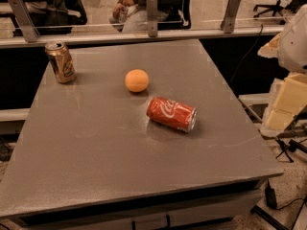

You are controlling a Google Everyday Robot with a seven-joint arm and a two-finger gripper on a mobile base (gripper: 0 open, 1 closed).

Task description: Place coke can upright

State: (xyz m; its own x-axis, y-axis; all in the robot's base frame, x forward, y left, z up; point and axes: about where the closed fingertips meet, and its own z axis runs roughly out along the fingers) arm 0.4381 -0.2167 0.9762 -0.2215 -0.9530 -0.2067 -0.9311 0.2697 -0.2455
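Observation:
The red coke can (171, 113) lies on its side near the middle of the grey table (96, 157). Its silver end points to the right and front, and the white script faces up. My gripper is in view, open. A white rounded body (293, 37) shows at the right edge, off the table and well away from the can.
A gold can with a blue mark (60, 62) stands upright at the table's far left. An orange ball (136, 80) sits just behind the coke can. A glass barrier with metal posts (152, 14) runs along the far edge. My gripper's pale yellow fingers are to the right of the table.

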